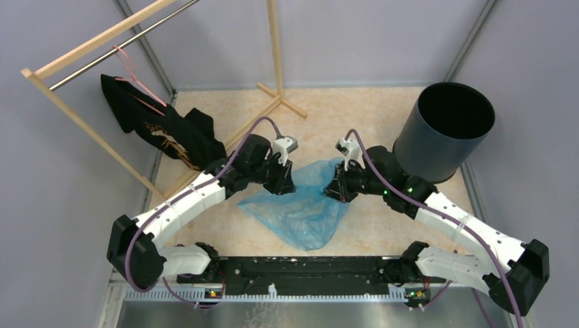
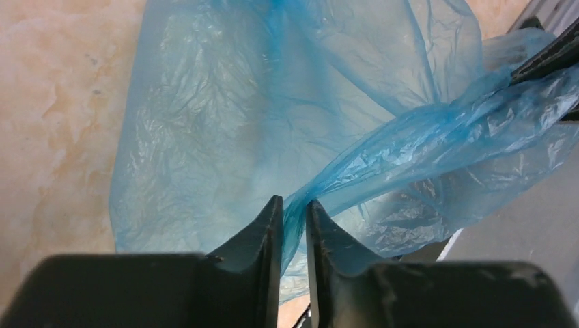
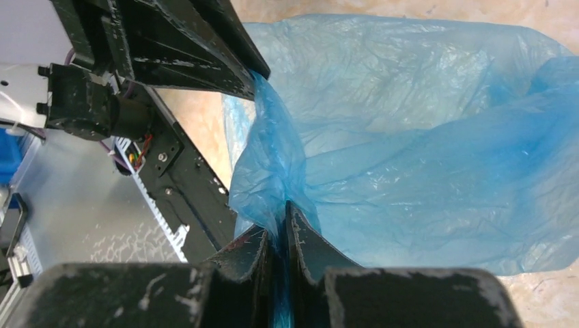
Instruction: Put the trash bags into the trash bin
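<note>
- The left gripper [image 2: 293, 205] is sitting closest to its wrist camera, its two dark fingers drawn narrow and pinching a twisted fold of the trash bags [image 2: 239, 123] between them.
- The right gripper [image 3: 278, 220] is likewise clamping down almost completely on a bunched edge of the same blue film, which is rising in a ridge from its fingertips toward the other gripper.
- The film is stretching between the two grippers as a gathered band, while the rest of it is hanging and spreading out below, wrinkled and glossy.
- In the top view, the bag is held up over the marbled table [image 1: 382, 123] between the two arms, its lower part fanning out toward the arm bases.
- The trash bin [image 1: 444, 130] is standing upright at the far right of the table, just behind the right arm, its mouth open and apart from the bag.
- A black garment [image 1: 160, 126] is hanging on a wooden rack [image 1: 82, 124] at the far left, well apart from the bag.
</note>
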`<state>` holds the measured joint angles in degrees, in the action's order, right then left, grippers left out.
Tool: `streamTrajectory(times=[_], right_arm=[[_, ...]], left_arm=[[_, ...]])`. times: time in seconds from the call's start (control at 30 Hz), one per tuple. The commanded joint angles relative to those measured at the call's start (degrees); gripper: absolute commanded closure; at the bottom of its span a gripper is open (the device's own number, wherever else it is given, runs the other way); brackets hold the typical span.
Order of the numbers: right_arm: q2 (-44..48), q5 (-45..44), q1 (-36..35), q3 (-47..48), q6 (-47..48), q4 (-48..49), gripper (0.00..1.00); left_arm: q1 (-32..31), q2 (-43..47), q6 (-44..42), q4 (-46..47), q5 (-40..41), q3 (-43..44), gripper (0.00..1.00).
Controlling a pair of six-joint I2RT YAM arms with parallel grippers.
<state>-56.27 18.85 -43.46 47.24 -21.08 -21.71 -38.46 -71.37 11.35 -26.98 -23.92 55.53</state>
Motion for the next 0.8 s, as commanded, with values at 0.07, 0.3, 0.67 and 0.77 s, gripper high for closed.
streamTrajectory(times=[0.07,0.3,0.67,0.77], right_arm=[[2.2,-4.1,-0.6,1.8,-3.8,-1.3,0.85],[10.4,-10.0,-0.4,-2.7,-6.7,-1.2,0.29],[14.6,15.0,10.0,-21.8,-16.3,32.9,0.06],[12.2,20.5,10.1,-26.6,-17.9,45.8,0.04]], left_arm=[[0.1,4.1,-0.9,0.7,8.6,3.3,0.95],[0.1,19.1,6.4,11.3,27.6,-6.5,1.0],[0.1,29.6,6.3,14.3,27.6,-12.5,1.0],[0.1,30.4,6.2,14.4,27.1,-13.1,1.0]])
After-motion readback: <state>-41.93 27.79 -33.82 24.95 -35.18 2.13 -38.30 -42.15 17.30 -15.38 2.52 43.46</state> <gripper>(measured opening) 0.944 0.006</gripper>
